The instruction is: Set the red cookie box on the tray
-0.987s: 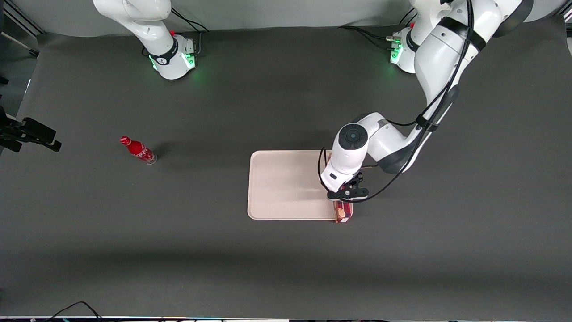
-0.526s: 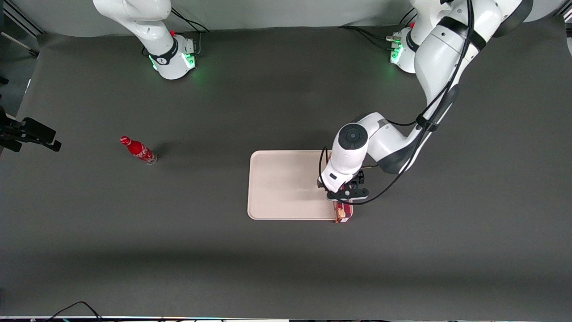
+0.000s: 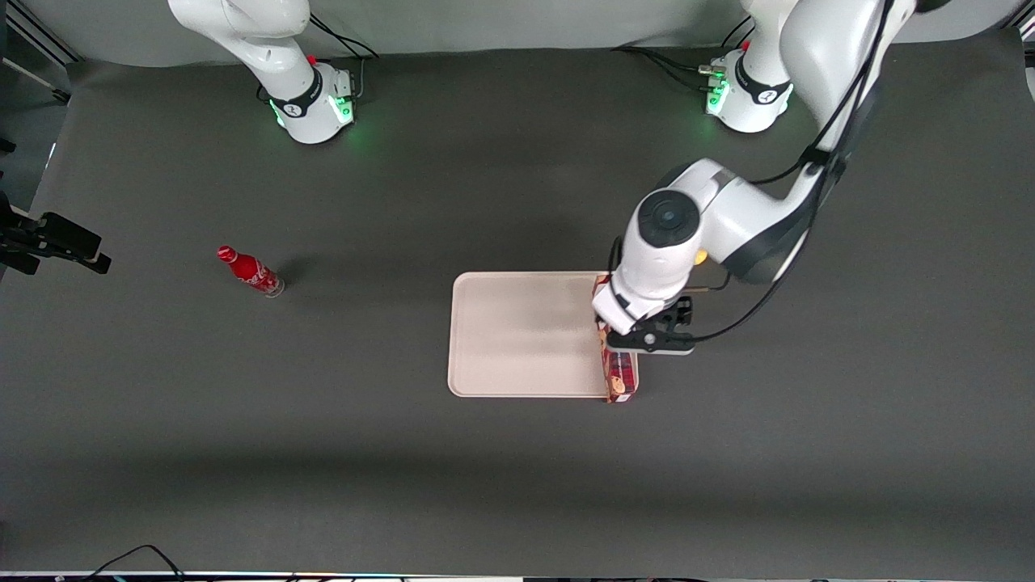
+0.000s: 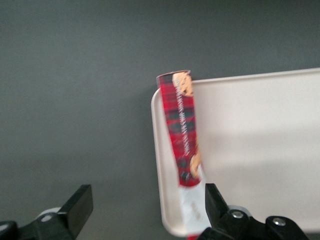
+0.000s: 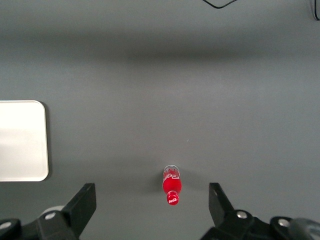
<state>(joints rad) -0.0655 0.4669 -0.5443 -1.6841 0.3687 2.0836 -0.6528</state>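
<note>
A: Red cookie box in the front view: where does it lie, and which way does its long axis run?

B: It rests along the tray edge at the working arm's end, on or against the rim. Its long axis runs from near the front camera away toward the arm bases, parallel to that short edge. The end nearest the camera reaches the tray's corner and shows a brown cookie picture; the middle is hidden under the wrist.

A: And the gripper?

B: It hangs above the box's middle. From this view I cannot tell how the jaws stand. A small red bottle sits on the bench well apart, toward the parked arm's end.

A: Left wrist view?

B: The red cookie box lies lengthwise along the tray rim, plaid face up, cookie picture at 1 end and a white end close to the camera. The 2 fingers stand spread wide, the box clear of both, nothing pinched.

A: Right wrist view?

B: Only a tray corner and the bottle on the bench.
</note>
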